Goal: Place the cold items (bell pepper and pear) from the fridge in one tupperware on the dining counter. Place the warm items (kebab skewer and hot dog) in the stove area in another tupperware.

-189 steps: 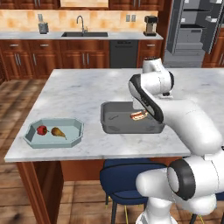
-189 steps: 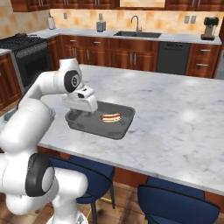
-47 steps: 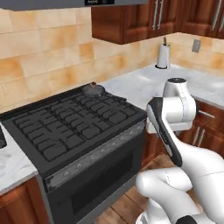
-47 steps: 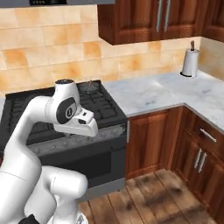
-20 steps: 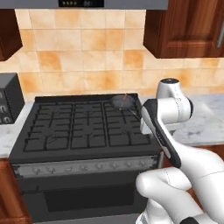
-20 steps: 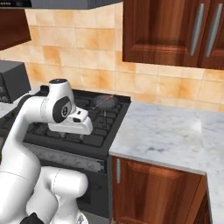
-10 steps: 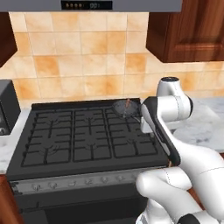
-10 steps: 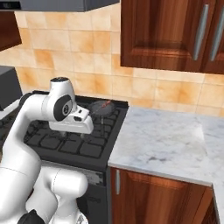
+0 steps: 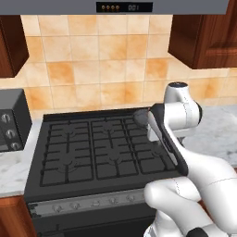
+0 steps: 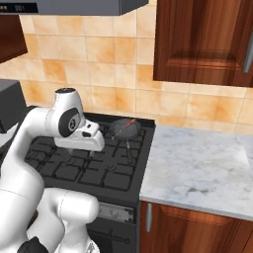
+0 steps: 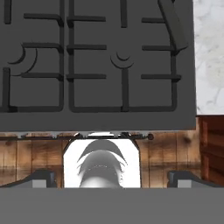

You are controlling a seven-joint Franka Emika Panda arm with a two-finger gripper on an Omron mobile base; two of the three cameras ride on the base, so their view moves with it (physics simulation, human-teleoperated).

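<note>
A tiled backsplash is running behind a black gas stove (image 9: 102,148), with a hood above and dark wood cabinets to the sides; a marble counter (image 10: 202,170) is adjoining the stove's right edge. The stove is serving as the landmark here. On its back right burner a small dark pan (image 10: 126,129) is sitting, its handle (image 11: 174,24) pointing toward the stove's front, and something thin and reddish is lying across the pan, which I am judging to be the kebab skewer (image 10: 129,123); it is too small to be sure. The gripper (image 10: 91,142) is hovering above the stove's right half, in front of the pan, holding nothing. In the hand view the finger tips (image 11: 43,177) are standing far apart at the two lower corners, so the jaws are spread wide.

The step in hand appears to be reaching for the skewer. To do it well, the hand is needing to travel toward the stove's back right corner until the pan is centred between the tips, then roll so the jaws are crossing the stick rather than lying along it. Descending slowly matters, since the pan rim and handle could be struck and the pan shoved off its burner. Closing on the stick near its middle should be keeping it level during the lift.
</note>
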